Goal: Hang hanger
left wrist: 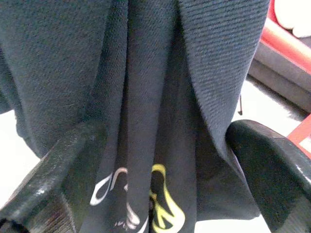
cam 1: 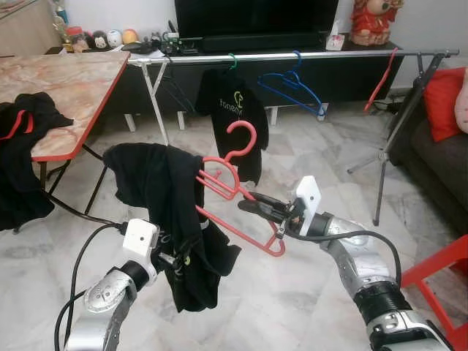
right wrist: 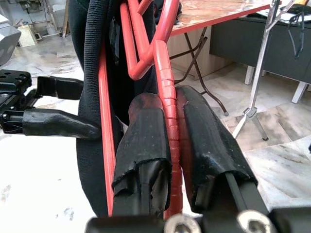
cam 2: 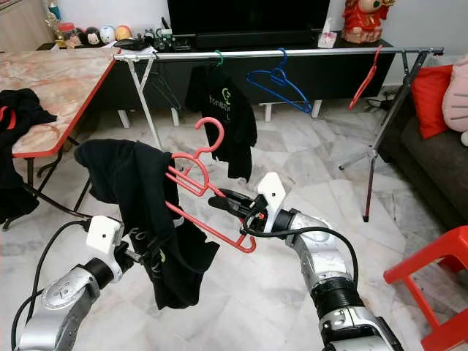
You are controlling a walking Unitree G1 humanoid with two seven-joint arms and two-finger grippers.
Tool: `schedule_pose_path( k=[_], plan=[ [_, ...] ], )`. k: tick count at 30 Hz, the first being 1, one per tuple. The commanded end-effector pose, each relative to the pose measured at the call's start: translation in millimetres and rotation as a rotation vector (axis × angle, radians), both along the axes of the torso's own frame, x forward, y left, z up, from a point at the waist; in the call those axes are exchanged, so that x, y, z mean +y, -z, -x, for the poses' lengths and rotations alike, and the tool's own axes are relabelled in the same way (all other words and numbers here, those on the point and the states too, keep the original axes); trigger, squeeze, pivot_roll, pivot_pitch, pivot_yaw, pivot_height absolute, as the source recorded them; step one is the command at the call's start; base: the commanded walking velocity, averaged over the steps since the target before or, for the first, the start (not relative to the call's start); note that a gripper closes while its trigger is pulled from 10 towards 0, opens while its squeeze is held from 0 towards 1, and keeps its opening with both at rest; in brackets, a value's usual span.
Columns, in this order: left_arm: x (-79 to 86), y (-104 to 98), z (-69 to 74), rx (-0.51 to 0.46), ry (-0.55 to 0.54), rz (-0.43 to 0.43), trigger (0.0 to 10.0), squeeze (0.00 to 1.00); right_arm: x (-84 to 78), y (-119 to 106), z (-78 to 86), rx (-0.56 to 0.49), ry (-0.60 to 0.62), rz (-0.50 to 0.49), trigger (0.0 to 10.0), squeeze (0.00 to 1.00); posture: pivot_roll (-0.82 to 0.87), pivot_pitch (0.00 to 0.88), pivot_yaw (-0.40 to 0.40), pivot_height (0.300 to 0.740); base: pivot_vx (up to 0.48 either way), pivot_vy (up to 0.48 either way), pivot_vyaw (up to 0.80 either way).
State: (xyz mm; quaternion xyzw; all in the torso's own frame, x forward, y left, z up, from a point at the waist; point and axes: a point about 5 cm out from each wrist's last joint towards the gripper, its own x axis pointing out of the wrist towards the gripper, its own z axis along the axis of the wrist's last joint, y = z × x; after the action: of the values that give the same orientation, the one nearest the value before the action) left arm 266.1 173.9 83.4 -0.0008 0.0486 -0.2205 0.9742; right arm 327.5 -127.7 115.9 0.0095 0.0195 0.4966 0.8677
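Two grippers share one load, and the division of labour explains the pose. On the left, a marble-topped table carries another dark garment over its edge, well apart from the work. The left gripper has its fingers spread to either side of a hanging fold of the black shirt; whether they actually pinch the cloth cannot be told, but the hold appears meant to steady the fabric and keep it from sliding off. The shirt is draped over one shoulder of the red hanger, bunched rather than spread, so it looks only partly dressed on the frame.

Moving right, the right gripper is clamped narrowly on a red bar of the hanger, its padded fingertips pressing from both sides. That grip carries the hanger tilted, hook uppermost and free, which suits presenting it to a rail.

Beyond, the silver clothes rail spans the room in front of the TV console. It already holds a black shirt on a green hanger, a bare blue hanger and a bare red one. The carried hanger is well short of the rail, low and near the robot.

Judgement: hanging is not yet done; the hook needs raising and carrying forward to a free stretch of rail.
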Motion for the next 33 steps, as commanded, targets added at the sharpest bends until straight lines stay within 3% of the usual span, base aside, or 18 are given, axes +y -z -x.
schedule_pose_path(
  k=[1, 6, 12, 13, 14, 16, 19, 20, 33],
  plan=[
    [-4.8, -4, -1.7, -0.013, 0.031, 0.042, 10.0, 0.0, 4.8, -16, -2.9, -0.065, -0.02, -0.034, 0.0, 0.0, -0.05, 0.0, 0.004, 0.74, 0.0, 0.0, 0.0],
    [-14.2, -6, 3.4, 0.011, 0.125, 0.075, 10.0, 0.0, 7.1, -16, -1.4, -0.062, -0.039, -0.04, 0.0, 0.0, -0.05, 0.0, 0.003, 0.74, 0.0, 0.0, 0.0],
    [-10.5, -2, -1.2, 0.011, 0.079, 0.025, 10.0, 0.0, 9.2, -18, 0.0, -0.064, -0.058, -0.047, 0.0, 0.0, -0.06, 0.0, 0.001, 0.74, 0.0, 0.0, 0.0],
    [-7.1, 1, -3.8, 0.018, 0.047, -0.001, 8.6, 0.0, 9.3, -19, 0.1, -0.065, -0.061, -0.049, 0.0, 0.0, -0.06, 0.0, 0.001, 0.74, 0.0, 0.0, 0.0],
    [-7.1, 1, -3.8, 0.018, 0.047, -0.001, 8.6, 0.0, 9.3, -19, 0.1, -0.065, -0.061, -0.049, 0.0, 0.0, -0.06, 0.0, 0.001, 0.74, 0.0, 0.0, 0.0],
    [-4.9, 4, -5.2, 0.03, 0.028, -0.022, 3.9, 0.0, 8.9, -20, 0.2, -0.065, -0.064, -0.052, 0.0, 0.0, -0.06, 0.0, 0.0, 0.74, 0.0, 0.0, 0.0],
    [-4.8, 4, -5.4, 0.035, 0.021, -0.023, 3.9, 0.0, 8.2, -20, 0.6, -0.063, -0.065, -0.053, 0.0, 0.0, -0.06, 0.0, 0.001, 0.74, 0.0, 0.0, 0.0],
    [-4.4, 5, -6.1, 0.035, 0.012, -0.022, 0.0, 0.0, 7.5, -21, 1.2, -0.063, -0.068, -0.052, 0.0, 0.0, -0.06, 0.0, 0.0, 0.74, 0.0, 0.0, 0.0],
    [-9.3, 3, -8.8, 0.019, 0.008, 0.013, 0.0, 0.0, 9.0, -18, 5.4, -0.045, -0.09, -0.051, 0.0, 0.0, -0.06, 0.0, -0.008, 0.74, 0.0, 0.0, 0.0]
  ],
)
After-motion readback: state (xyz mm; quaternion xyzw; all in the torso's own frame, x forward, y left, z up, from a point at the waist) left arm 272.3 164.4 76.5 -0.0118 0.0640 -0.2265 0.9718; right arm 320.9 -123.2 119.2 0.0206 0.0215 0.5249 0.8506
